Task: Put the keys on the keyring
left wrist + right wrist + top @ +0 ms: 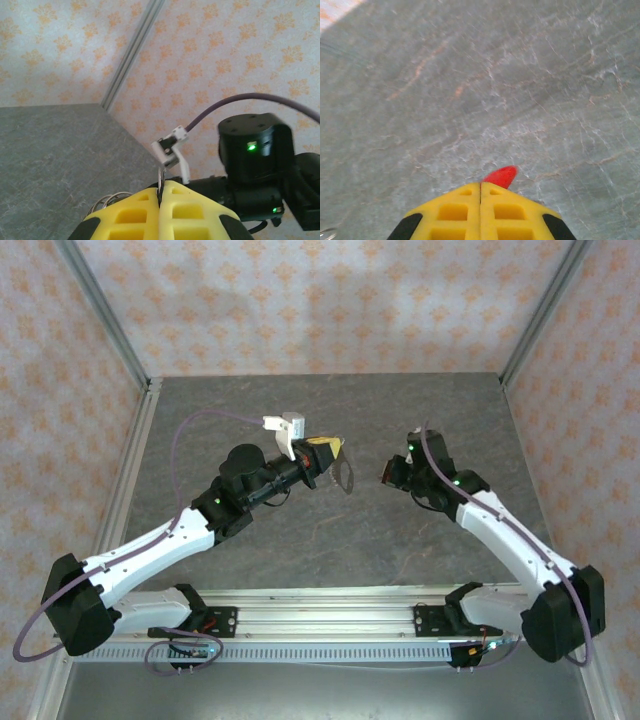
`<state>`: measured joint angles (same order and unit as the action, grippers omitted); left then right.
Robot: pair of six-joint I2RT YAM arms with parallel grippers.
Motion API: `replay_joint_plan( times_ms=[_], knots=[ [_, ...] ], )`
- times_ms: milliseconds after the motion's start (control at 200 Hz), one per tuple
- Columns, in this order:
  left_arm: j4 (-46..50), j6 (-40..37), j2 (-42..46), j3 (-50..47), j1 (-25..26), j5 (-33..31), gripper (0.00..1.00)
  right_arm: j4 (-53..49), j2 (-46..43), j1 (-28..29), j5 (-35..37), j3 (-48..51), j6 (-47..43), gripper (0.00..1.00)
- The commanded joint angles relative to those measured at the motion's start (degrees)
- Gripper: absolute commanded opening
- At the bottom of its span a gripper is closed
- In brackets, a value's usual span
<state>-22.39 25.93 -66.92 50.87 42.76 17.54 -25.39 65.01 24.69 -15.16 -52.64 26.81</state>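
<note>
The left gripper (160, 192) has its two yellow fingers pressed tight together, and a thin bit of the silvery keyring (107, 201) is pinched between them. The rest of the ring sticks out to the side of the fingers in a few thin loops. The right gripper (480, 187) is squeezed shut too, and it has hold of the little red key (501, 176). Just the tip of the red head pokes out past the fingertips, and I cannot see the metal part or any hole in the key. From above, the two grippers face each other over the middle of the grey table (470, 75), near each other but not touching, with the ring hanging down between them. I think the key is very light and hard, with a smooth plastic head, so it could slip or twist in the fingers if it is bumped. It is so small that the fingers cover almost all of it, which leaves little room for the ring to get at it. It may be better to hold it by one end so the other end sticks out free. The keyring looks thin, light and floppy, so it will probably swing and bend when pushed. Holding it close to the spot where the key must go on should keep that part steady. Slow, gentle moves look safest here.
</note>
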Motion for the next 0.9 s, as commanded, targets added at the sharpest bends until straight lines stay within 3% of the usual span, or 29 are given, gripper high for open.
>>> replay_joint_plan(
  times_ms=[0, 575, 896],
  knots=[
    [-0.32, -2.33, 0.99, 1.65, -0.05, 0.21, 0.00, 3.92, -3.69, -1.59, -4.74, -1.26, -1.18, 0.00],
    [4.55, -8.12, -1.66, 8.37, -0.05, 4.72, 0.00, 26.44, -16.42, -5.24, -22.05, 0.01, 0.59, 0.00],
    [6.67, -12.54, -2.16, 11.68, -0.05, 8.10, 0.00, 33.31, -17.55, -5.41, -25.59, 0.61, 4.14, 0.00]
  ],
)
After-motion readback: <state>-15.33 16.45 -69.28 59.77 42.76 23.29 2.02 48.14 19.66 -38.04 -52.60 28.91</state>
